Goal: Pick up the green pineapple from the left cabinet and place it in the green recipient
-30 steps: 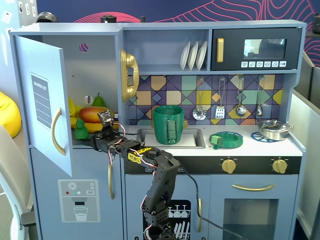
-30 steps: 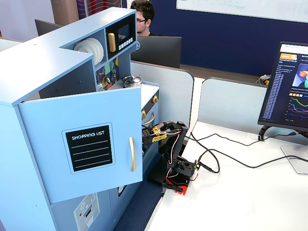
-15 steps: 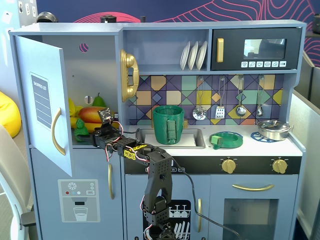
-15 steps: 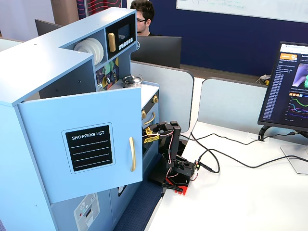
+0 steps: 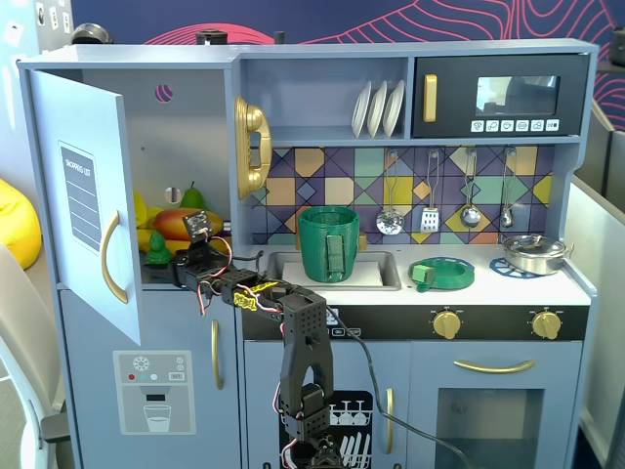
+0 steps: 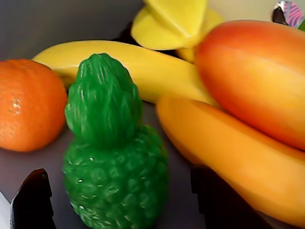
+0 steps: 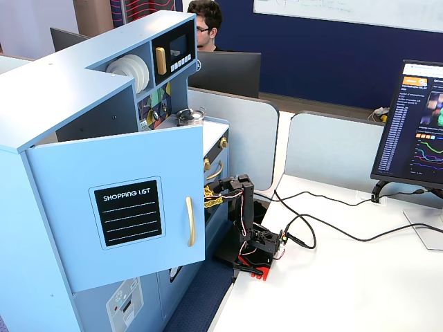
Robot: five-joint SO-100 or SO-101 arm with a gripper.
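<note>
The green pineapple (image 6: 114, 167) stands upright on the left cabinet's dark floor; in a fixed view it is a small green shape (image 5: 156, 251) at the cabinet's front. The cabinet door (image 5: 93, 210), with its shopping-list label, stands open; the door also shows in a fixed view (image 7: 118, 214). My gripper (image 6: 119, 202) is open, with one black finger (image 6: 32, 200) left of the pineapple and the other (image 6: 214, 195) right of it, neither touching. In a fixed view the gripper (image 5: 181, 259) reaches into the cabinet. The green recipient (image 5: 328, 242) stands in the sink.
An orange (image 6: 28, 105), a banana (image 6: 143, 67), a mango (image 6: 252, 76) and an orange-yellow fruit (image 6: 228, 152) crowd round the pineapple. A low green dish (image 5: 441, 273) and a metal pan (image 5: 535, 254) sit on the counter. The arm's base (image 7: 257, 249) stands before the kitchen.
</note>
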